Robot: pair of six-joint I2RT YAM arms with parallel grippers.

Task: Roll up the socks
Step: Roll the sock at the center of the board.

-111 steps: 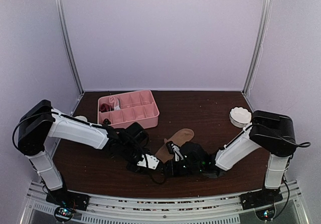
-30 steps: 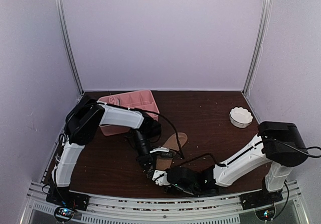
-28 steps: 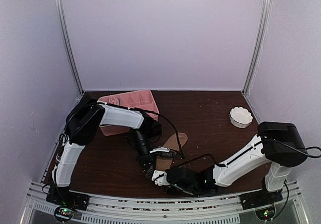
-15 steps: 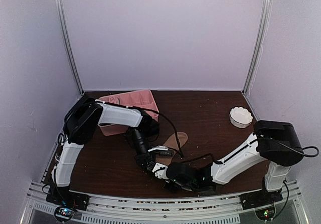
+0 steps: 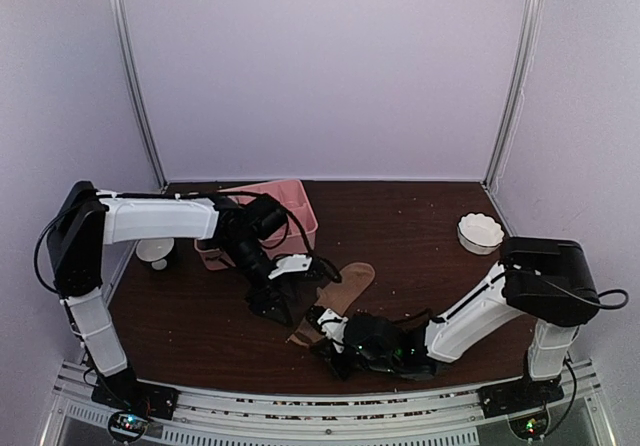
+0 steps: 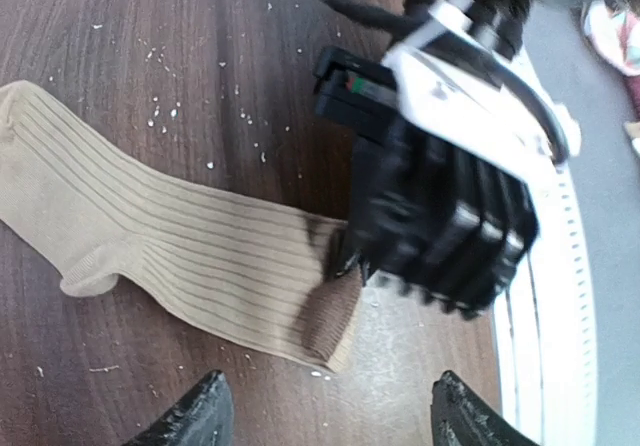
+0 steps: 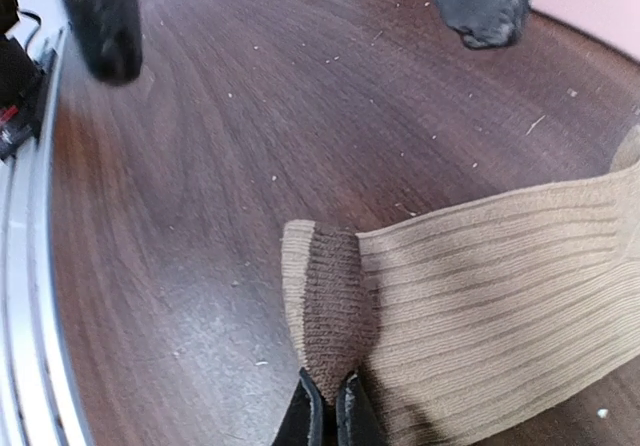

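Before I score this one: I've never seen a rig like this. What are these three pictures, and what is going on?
Two robot arms are bolted at the near edge of a dark wooden table. The wide picture looks down from above and behind them; the other two come from cameras on each wrist. A tan sock lies flat near the front. The right hand is pinched shut on its end, which is folded over, showing darker brown. The left hand is open near the sock, holding nothing. A pink tray sits at the back left, a white bowl at the right.
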